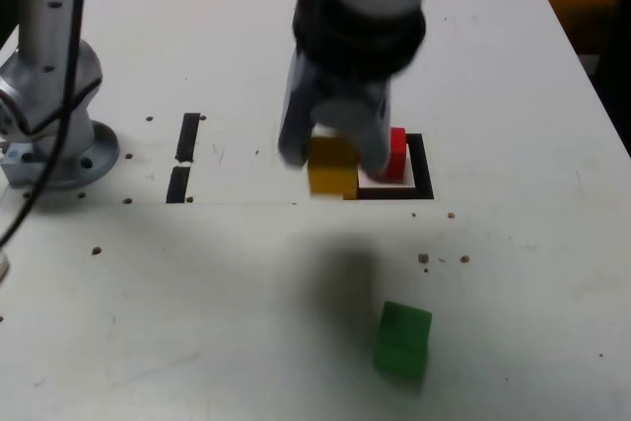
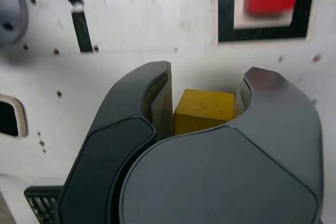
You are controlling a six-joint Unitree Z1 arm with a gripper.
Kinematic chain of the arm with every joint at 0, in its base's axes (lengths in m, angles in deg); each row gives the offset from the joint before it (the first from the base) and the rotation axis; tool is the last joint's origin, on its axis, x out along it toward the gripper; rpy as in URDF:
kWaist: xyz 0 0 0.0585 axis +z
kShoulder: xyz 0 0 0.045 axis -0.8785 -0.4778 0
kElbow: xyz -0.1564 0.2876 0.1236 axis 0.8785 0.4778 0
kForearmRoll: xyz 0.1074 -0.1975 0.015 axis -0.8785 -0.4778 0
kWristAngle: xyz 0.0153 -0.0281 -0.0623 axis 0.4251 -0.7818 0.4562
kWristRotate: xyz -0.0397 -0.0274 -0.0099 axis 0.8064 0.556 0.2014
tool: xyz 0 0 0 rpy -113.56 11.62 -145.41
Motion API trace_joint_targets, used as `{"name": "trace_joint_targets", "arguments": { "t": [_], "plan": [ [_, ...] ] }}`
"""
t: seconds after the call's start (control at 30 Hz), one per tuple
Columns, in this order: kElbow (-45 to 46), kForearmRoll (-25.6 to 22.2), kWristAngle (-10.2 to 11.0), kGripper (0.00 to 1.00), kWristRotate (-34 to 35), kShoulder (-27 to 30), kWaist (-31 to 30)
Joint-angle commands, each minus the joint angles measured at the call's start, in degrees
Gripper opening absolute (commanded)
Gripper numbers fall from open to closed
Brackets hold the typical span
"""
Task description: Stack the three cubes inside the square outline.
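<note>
White tabletop (image 1: 513, 96), speckled with small holes. Thick black tape square outline (image 1: 422, 167) with the small red cube (image 1: 396, 153) inside. Small yellow cube (image 1: 332, 166) just beside the outline, clamped between the jaws of the dark gripper (image 1: 335, 150). Small green cube (image 1: 402, 338) well apart, near the front edge. Two short black tape strips (image 1: 183, 157) and a grey arm base (image 1: 54, 96) at the exterior view's left.

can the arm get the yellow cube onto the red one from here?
Probably yes. The tool is shut on the yellow cube, right beside the square outline. The red cube sits inside it with nothing on top, and the green cube lies well clear.
</note>
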Motion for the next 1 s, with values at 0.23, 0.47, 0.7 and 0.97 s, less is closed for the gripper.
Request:
{"name": "trace_joint_targets", "arguments": {
  "t": [0.23,0.47,0.7,0.97],
  "plan": [
    [-0.64,-1.44,3.93,0.23,-9.97,0.78,13.06],
    [-1.21,0.94,1.83,0.23,-12.61,-5.09,16.05],
    [-1.22,5.13,2.09,0.24,-13.02,-6.53,16.71],
    [-0.89,8.07,2.02,0.24,-12.85,-7.95,16.89]
  ]
}}
